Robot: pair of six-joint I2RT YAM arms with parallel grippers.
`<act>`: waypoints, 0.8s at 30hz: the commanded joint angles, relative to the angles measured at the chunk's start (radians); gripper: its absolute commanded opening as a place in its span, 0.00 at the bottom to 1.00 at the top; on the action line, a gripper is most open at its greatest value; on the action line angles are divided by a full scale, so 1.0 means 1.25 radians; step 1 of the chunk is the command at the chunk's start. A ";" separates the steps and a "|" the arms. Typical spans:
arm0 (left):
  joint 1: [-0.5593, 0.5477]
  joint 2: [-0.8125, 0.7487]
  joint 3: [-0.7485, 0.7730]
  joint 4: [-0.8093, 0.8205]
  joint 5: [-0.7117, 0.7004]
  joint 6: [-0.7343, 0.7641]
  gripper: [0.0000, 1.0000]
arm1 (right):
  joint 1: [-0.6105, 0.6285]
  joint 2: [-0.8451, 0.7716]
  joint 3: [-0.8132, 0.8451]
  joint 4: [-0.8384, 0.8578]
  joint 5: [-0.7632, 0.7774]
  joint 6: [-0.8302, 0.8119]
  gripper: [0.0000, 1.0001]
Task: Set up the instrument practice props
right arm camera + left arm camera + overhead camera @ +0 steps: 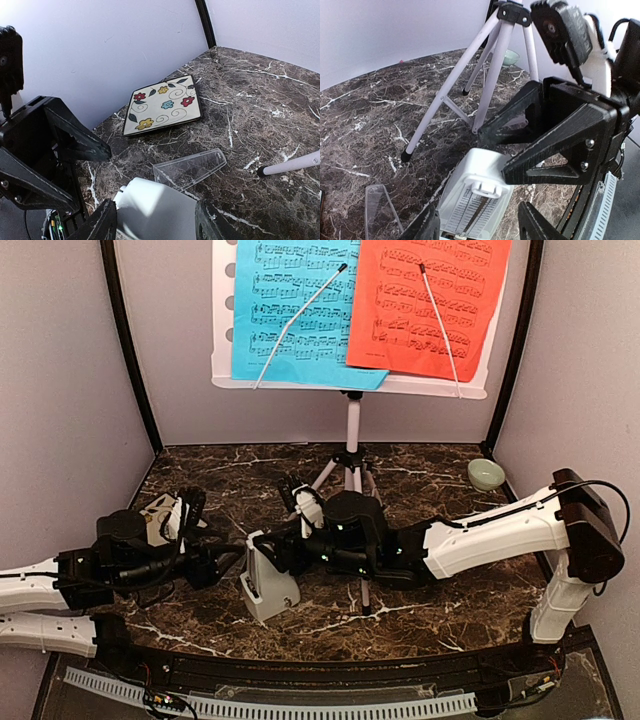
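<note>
The white perforated music stand [350,380] stands on its tripod legs [485,75] at the back, with a blue music sheet [290,310] and a red-orange one [430,305] on it. The pale grey pyramid metronome [268,585] stands upright at front centre. My right gripper [155,220] is shut on the metronome [160,207], one finger against each side near the top. My left gripper [480,225] is open around the metronome [477,200] from the other side, scale face toward it, with a gap at its right finger [537,222].
A clear trapezoid cover [192,167] lies flat on the marble just left of the metronome. The floral square coaster [162,105] lies at the left wall. A small green bowl [486,475] sits at back right. A tripod foot [406,156] rests close by.
</note>
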 commanded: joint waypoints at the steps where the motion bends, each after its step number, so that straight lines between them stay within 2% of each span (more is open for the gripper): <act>1: -0.001 -0.032 0.016 -0.030 -0.012 -0.009 0.55 | 0.003 0.061 -0.046 -0.239 0.029 -0.026 0.54; 7: -0.001 -0.003 0.026 -0.064 -0.044 -0.017 0.54 | 0.003 0.059 -0.045 -0.245 0.031 -0.027 0.54; 16: -0.001 0.065 0.043 -0.018 -0.054 -0.009 0.54 | 0.003 0.062 -0.040 -0.244 0.031 -0.027 0.54; 24: -0.001 0.091 0.065 -0.026 -0.077 -0.011 0.52 | 0.002 0.066 -0.036 -0.242 0.029 -0.028 0.54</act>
